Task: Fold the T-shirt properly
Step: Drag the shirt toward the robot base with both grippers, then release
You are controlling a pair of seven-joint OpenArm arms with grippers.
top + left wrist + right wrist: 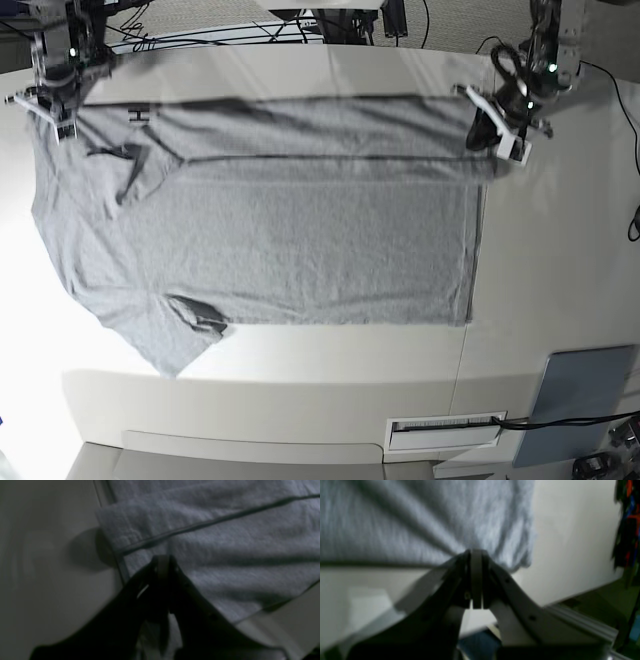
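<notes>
Heather-grey cotton jersey is what I am working with: the T-shirt (270,235) lies spread across the white table (560,250), hem to the right, shoulders and sleeves to the left, with its far long edge already turned over into a narrow band along the far side. A scrap of black lettering (139,115) shows on that turned band near the far-left corner.

I judge the cloth light, limp and slightly clingy. It will sag and drag between two grips rather than hold a line, so I want both holds at corners of the doubled edge, kept taut and moved together. Seams and hem are the firmest places to pinch; a single layer in mid-panel would only bunch up.

My left gripper (163,559) sits at the far-right corner, its jaws pressed together on the folded hem edge. My right gripper (475,553) is at the far-left corner, clamped on a gathered pleat of fabric, with creases radiating from the pinch. The near-left sleeve (195,315) is crumpled under itself and will need smoothing.

I see no real containers. At the near right lie a flat grey-blue panel (575,405) and a small slotted white tray (445,432), whose contents I cannot make out.
</notes>
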